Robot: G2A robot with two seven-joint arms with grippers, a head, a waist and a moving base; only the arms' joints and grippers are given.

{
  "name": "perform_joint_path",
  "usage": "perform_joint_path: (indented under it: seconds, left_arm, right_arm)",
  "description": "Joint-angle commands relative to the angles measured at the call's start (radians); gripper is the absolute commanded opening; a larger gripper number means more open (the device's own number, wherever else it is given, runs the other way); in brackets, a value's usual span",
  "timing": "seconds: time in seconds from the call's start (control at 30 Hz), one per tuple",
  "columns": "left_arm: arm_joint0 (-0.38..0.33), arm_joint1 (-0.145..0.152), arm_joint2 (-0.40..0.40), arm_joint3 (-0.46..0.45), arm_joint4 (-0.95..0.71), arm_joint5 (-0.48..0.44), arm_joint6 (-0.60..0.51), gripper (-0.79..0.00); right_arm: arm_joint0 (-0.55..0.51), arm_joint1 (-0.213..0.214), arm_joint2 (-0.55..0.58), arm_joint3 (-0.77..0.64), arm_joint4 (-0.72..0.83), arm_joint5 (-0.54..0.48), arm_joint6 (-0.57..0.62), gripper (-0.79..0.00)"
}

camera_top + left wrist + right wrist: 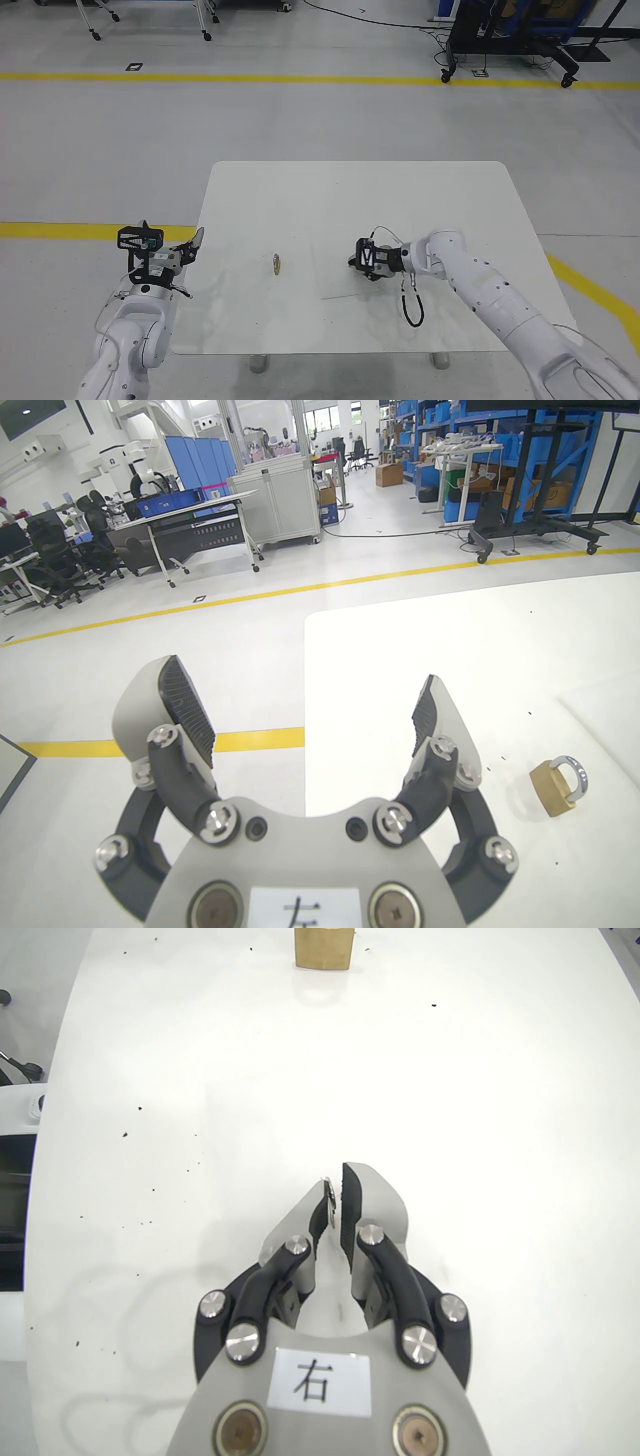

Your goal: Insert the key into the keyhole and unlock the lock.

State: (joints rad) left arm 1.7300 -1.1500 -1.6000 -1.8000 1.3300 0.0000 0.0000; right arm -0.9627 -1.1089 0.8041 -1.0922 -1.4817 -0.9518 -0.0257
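Brass lock (549,792); key (330,1205) between closing right jaws (left jaws wide apart)

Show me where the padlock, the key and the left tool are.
padlock (550,795), left wrist view, brass body.
key (330,1203), right wrist view, its metal edge.
left tool (302,687), left wrist view, midway between its tips.

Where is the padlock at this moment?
In the top view the padlock sits on the table, between the open left gripper at the table's edge and the right gripper closing on the key, touching neither.
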Motion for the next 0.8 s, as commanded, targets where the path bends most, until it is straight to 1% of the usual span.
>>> perform_joint_path:
  seconds: [0.0,0.13,0.27,0.53,0.63,0.77]
  left_arm:
    - [0.000,0.000,0.000,0.000,0.000,0.000,0.000,0.000]
    - [0.000,0.000,0.000,0.000,0.000,0.000,0.000,0.000]
    - [0.000,0.000,0.000,0.000,0.000,0.000,0.000,0.000]
    - [0.000,0.000,0.000,0.000,0.000,0.000,0.000,0.000]
    - [0.000,0.000,0.000,0.000,0.000,0.000,0.000,0.000]
    - [0.000,0.000,0.000,0.000,0.000,0.000,0.000,0.000]
  right_arm:
    - [0.007,-0.005,-0.009,0.011,-0.001,0.004,-0.006,-0.785]
    - [0.020,-0.009,-0.019,0.025,-0.010,-0.005,-0.042,-0.785]
    - [0.016,-0.001,-0.005,0.014,-0.035,-0.002,-0.095,-0.785]
    - [-0.059,0.050,0.084,-0.063,-0.128,0.030,-0.288,-0.785]
    - [-0.083,0.065,0.110,-0.082,-0.154,0.033,-0.312,-0.785]
    - [-0.093,0.073,0.124,-0.085,-0.157,0.018,-0.294,-0.785]
